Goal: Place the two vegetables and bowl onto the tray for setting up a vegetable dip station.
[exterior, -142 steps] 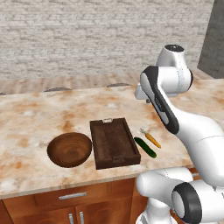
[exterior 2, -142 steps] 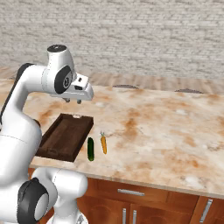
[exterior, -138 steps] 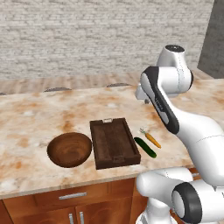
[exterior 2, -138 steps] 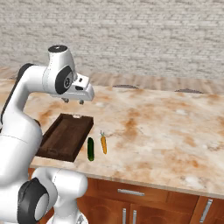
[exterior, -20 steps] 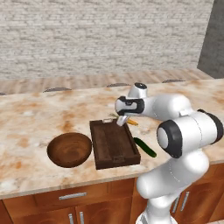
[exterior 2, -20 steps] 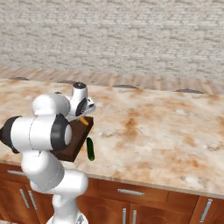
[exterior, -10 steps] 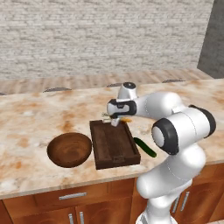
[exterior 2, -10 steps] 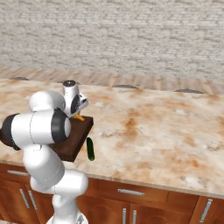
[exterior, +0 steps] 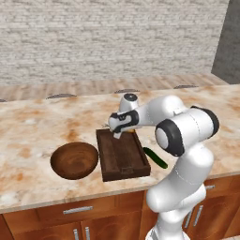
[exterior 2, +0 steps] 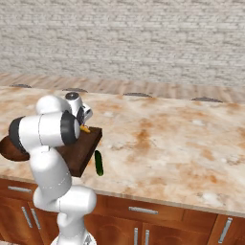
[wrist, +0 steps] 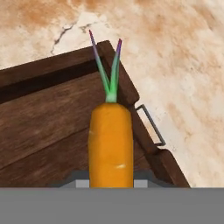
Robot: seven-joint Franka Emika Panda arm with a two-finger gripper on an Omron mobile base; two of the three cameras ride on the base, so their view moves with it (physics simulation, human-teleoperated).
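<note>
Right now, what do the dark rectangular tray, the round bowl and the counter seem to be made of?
The dark brown rectangular tray looks like stained wood with visible plank grain, its small end handle like thin metal wire. The round reddish-brown bowl looks like turned wood with a slight sheen. The counter resembles polished, mottled beige-and-rust stone, perhaps marble.

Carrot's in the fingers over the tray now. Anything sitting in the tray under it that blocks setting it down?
Nothing visible does. The carrot hangs over bare wood near a corner of the tray. The bowl and cucumber lie on the counter outside it.
</note>
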